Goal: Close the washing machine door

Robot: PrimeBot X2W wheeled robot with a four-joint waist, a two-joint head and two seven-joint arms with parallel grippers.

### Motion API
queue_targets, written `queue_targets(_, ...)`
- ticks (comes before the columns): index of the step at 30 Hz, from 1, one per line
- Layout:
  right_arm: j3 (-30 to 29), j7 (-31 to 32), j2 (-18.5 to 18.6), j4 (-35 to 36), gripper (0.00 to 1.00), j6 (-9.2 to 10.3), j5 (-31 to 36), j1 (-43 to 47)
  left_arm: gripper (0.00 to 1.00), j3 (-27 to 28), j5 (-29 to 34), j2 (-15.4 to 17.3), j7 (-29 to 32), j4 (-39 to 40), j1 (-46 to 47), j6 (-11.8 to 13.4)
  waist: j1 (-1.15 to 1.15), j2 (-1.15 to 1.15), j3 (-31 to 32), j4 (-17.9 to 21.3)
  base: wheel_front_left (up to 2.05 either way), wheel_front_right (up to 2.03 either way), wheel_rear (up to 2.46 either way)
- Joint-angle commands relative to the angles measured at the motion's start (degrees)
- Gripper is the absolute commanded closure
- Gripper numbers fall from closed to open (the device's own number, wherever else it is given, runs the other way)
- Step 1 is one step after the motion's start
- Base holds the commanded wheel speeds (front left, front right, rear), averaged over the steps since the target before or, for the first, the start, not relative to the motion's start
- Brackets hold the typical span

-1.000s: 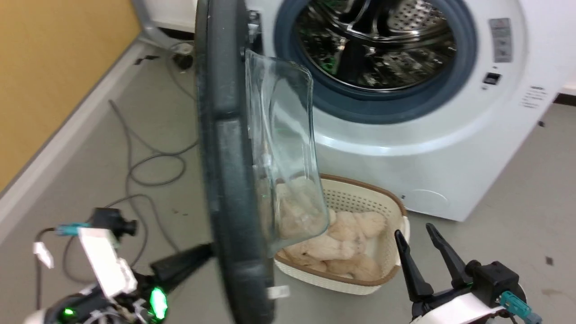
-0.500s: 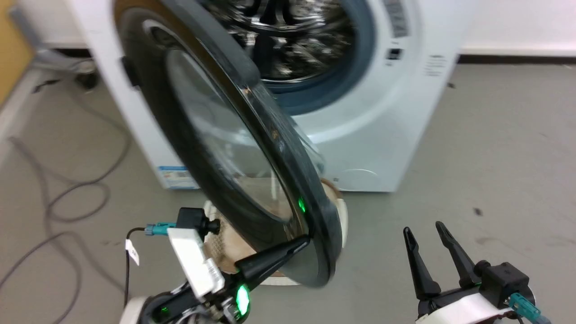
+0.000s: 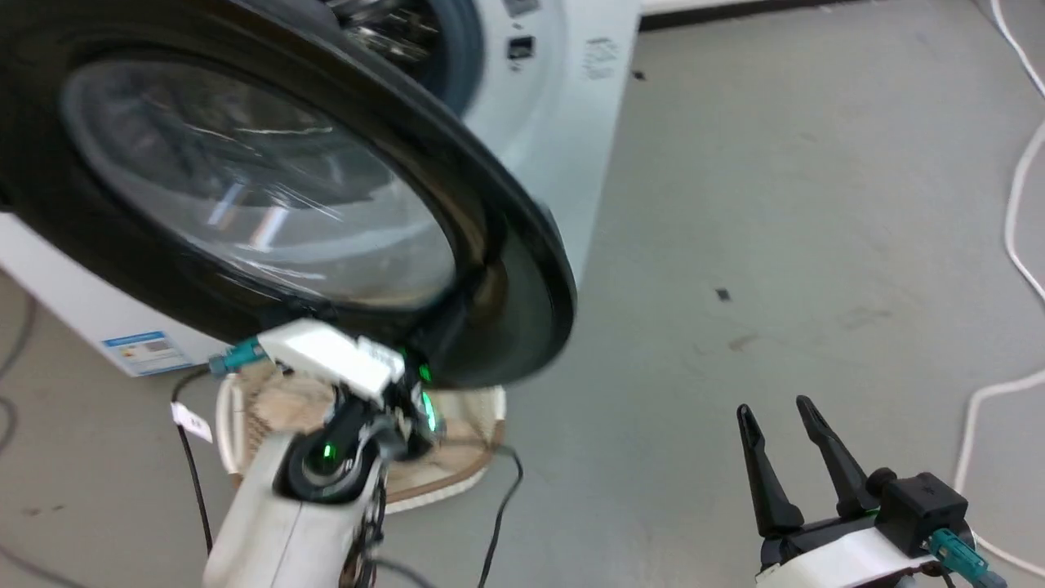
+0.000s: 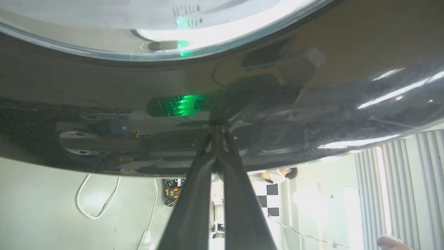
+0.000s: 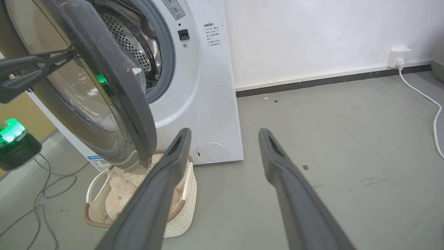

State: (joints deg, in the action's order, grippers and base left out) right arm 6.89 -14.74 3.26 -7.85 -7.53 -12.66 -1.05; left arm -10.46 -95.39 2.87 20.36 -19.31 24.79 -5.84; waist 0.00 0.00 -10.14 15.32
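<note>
The washing machine door (image 3: 506, 269), round with a glossy black rim and a clear glass window, stands partly open in front of the white washing machine (image 3: 571, 122). My left gripper (image 3: 441, 339) is shut with nothing held, and its tips press on the door's outer rim low down. In the left wrist view the closed fingertips (image 4: 216, 126) touch the shiny rim (image 4: 104, 104). The right wrist view has the door (image 5: 114, 86) edge-on, the left gripper (image 5: 69, 55) against its outside. My right gripper (image 3: 788, 408) hangs open over the floor to the right, its fingers (image 5: 173, 152) apart.
A cream basket (image 3: 482, 441) of fluffy beige laundry stands on the floor under the door's lower edge, also in the right wrist view (image 5: 187, 194). A white cable (image 3: 1012, 245) runs along the right. Grey cables (image 5: 52, 187) lie at the left.
The door has swung from edge-on toward the machine's front, with my shut left gripper following on its outer rim. The head camera has turned right. The right gripper stays open.
</note>
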Motion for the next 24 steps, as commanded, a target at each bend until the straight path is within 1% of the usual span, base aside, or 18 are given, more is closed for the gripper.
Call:
queue_targets(1,0.14,-0.26,-0.30,0.35,0.00,0.04,-0.25,-0.25,1.00,-0.21,0.48,0.01,-2.06,-1.03,2.16,-0.67,0.00,0.00,-1.80,2.07,0.00,0.00,0.00)
queue_targets(5,0.47,-0.26,-0.35,0.29,0.00,0.04,-0.65,-0.62,1.00,-1.55,-0.33,0.01,-9.32,-4.32,6.86,-1.35,0.00,0.00,-2.26,3.21,0.00,0.00,0.00)
queue_targets(8,0.60,-0.26,-0.36,0.24,0.00,0.04,-1.21,-0.73,1.00,-3.35,-0.99,0.01,-12.23,-5.99,8.90,-1.55,0.00,0.00,-2.17,3.41,0.00,0.00,0.00)
queue_targets(12,0.65,-0.26,-0.37,0.25,0.00,0.04,-1.71,-0.77,1.00,-4.97,-1.08,0.01,-13.38,-6.03,9.36,-1.62,0.00,0.00,-1.53,2.52,0.00,0.00,0.00)
queue_targets(16,0.39,-0.26,-0.37,0.47,0.00,0.04,-1.72,-0.47,1.00,-6.52,-0.05,0.40,-11.53,-3.63,6.27,-1.63,0.00,0.00,-0.14,0.63,0.00,0.00,0.00)
queue_targets(19,0.07,-0.26,-0.37,0.70,0.00,0.04,-1.50,-0.11,1.00,-8.69,2.19,2.56,-9.12,-1.03,1.95,-1.64,0.00,0.00,1.21,-1.26,0.00,0.00,0.00)
queue_targets(22,-0.26,-0.26,-0.37,0.74,0.00,0.04,-1.16,0.34,1.00,-12.03,5.86,6.14,-7.07,2.78,-3.27,-1.64,0.00,0.00,2.68,-3.23,0.00,0.00,0.00)
queue_targets(24,-0.82,-0.26,-0.37,0.77,0.00,0.04,-0.99,0.84,1.00,-14.70,9.93,9.63,-6.69,5.44,-6.66,-1.64,0.00,0.00,3.71,-4.87,0.00,0.00,0.00)
